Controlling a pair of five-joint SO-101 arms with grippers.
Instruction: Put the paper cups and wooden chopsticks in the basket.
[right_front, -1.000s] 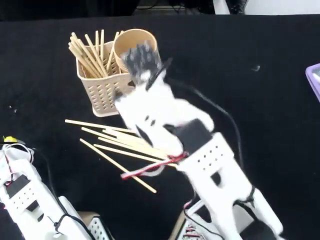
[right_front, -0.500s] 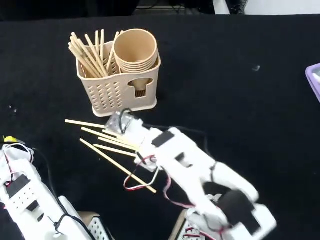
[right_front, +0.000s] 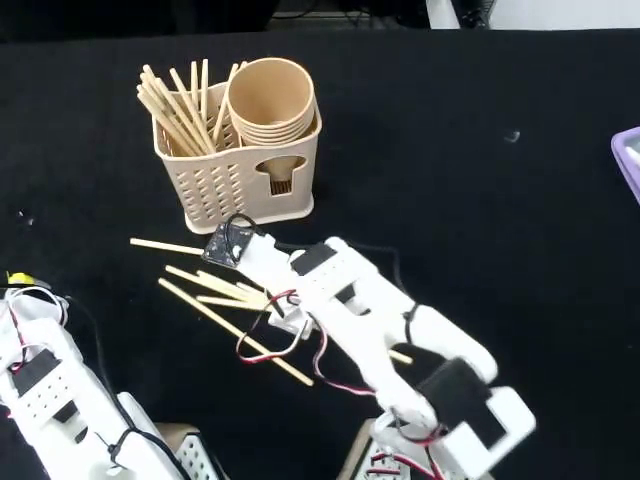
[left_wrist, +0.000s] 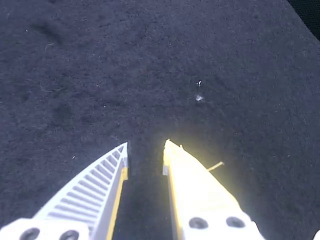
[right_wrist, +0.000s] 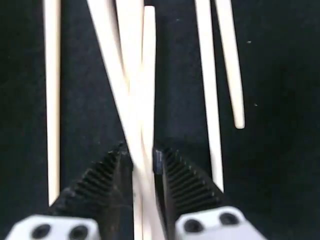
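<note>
A beige slotted basket (right_front: 235, 185) stands at the back left. It holds a stack of paper cups (right_front: 270, 95) and several wooden chopsticks (right_front: 180, 105). More loose chopsticks (right_front: 215, 288) lie fanned on the black table in front of it. My right gripper (right_front: 228, 245) is low over that pile. In the right wrist view the right gripper (right_wrist: 141, 157) is shut on a couple of crossed chopsticks (right_wrist: 135, 100), with others lying either side. My left gripper (left_wrist: 146, 145) hovers over bare black cloth, its fingers a narrow gap apart with nothing between them.
The left arm's white body (right_front: 50, 400) sits at the front left corner. A purple object (right_front: 628, 160) pokes in at the right edge. Red and black wires (right_front: 290, 335) hang from the right arm over the chopsticks. Open black table lies to the right.
The right arm came down from above the cups in the basket to the loose chopsticks and shut on some. The pile shifted slightly. The left arm kept still.
</note>
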